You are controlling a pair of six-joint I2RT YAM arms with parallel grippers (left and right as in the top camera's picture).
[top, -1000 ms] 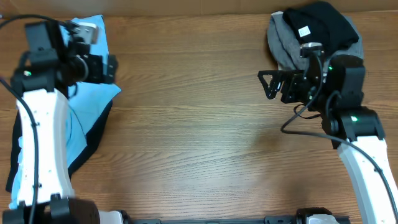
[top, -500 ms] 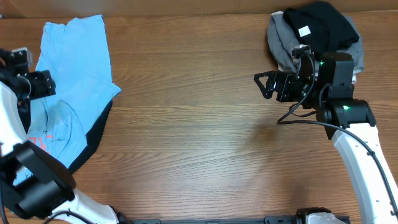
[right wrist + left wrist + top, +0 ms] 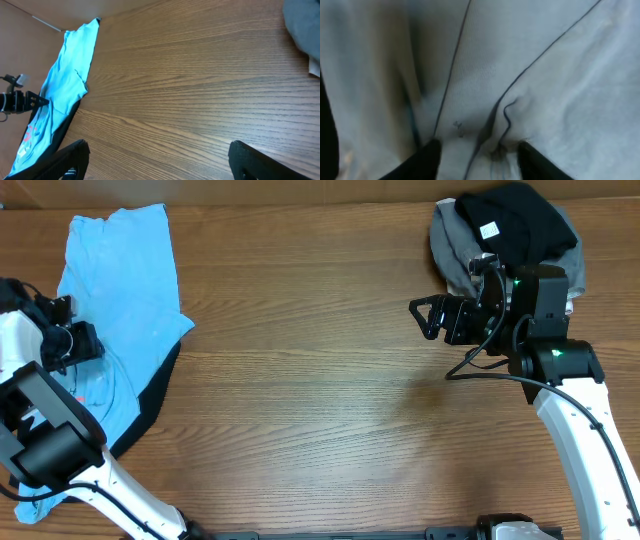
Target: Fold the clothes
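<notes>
Left gripper [image 3: 480, 152] down on light blue T-shirt [image 3: 125, 290], bench [image 3: 300, 380] left edge, straddling a wrinkle; grip unclear. Right gripper [image 3: 420, 317] wide open near black garment [image 3: 520, 220], top-right corner.

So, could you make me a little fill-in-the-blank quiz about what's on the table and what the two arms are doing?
1. The light blue T-shirt lies at the ___ end of the table.
2. The garment peeking out beneath it is ___.
3. The right gripper hangs over bare wood with its jaws ___.
4. The left gripper has its fingers down on the ___.
Missing words: left; black; open; T-shirt.
</notes>
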